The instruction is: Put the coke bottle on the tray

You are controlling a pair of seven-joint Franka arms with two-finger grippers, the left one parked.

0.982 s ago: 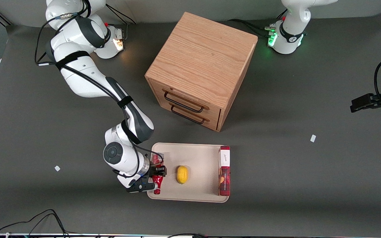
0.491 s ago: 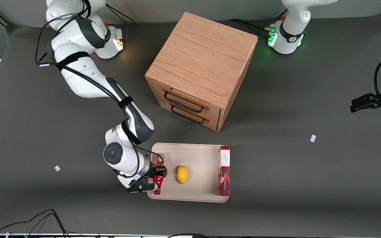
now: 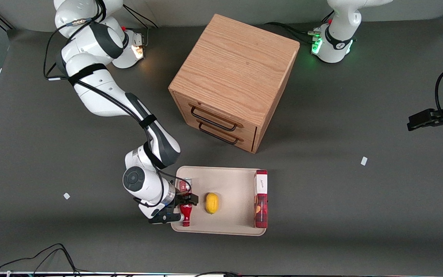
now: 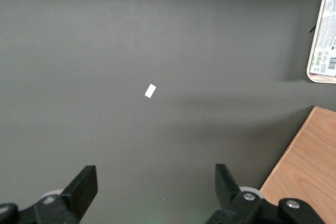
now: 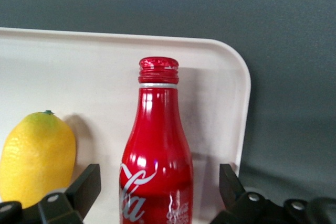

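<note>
Coke bottle lies on the tray, at its working-arm end, middle hidden under the gripper. Fingers spread, standing clear of its sides. Lemon beside it; red box along the tray's parked-arm edge.

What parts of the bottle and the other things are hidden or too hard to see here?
- Bottle: its base is cut off by the right wrist view's edge; in the front view the pincer covers its middle.
- Box: print too small in the front view.
- Tray: only a corner shows in the left wrist view.
- Lemon: partly cut off in the right wrist view.
</note>
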